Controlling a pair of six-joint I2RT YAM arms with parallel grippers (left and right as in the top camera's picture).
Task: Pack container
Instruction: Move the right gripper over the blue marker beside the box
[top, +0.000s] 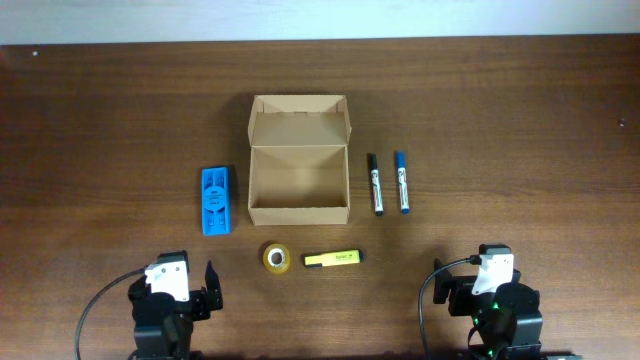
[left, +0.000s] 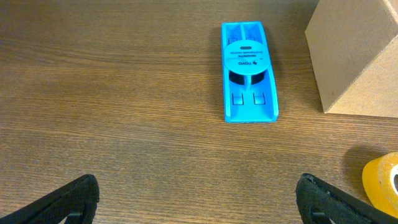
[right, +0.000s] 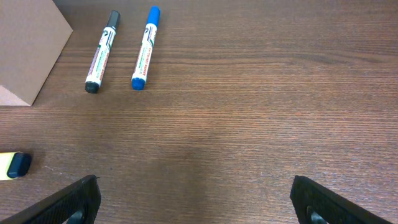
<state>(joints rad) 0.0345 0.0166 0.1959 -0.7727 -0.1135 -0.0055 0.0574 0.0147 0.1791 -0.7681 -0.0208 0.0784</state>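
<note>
1. Centrally on the wooden table (top: 540, 120) we find the container (top: 298, 185), a plain tan cardboard box. Its hinged lid is folded back on the far side and its bare floor shows.
2. Left of the container, just beside it but apart, lies a blue plastic holder (top: 216, 200). It runs lengthwise parallel to the container's side wall and has a round label on top.
3. Right of the container we note two markers side by side, not touching each other. The black marker (top: 375, 184) is nearer the container and the blue marker (top: 403, 182) lies beyond it.
4. In front of the container, near its front wall, a yellow tape roll (top: 277, 257) lies flat. A yellow highlighter (top: 333, 259) with a black cap lies to the right of the roll.
5. Well in front of the container and to its left, the left gripper (left: 198, 200) hovers with its jaws spread wide, holding nothing.
6. Well in front of the container and to its right, the right gripper (right: 199, 199) likewise has its jaws spread wide over bare wood.
</note>
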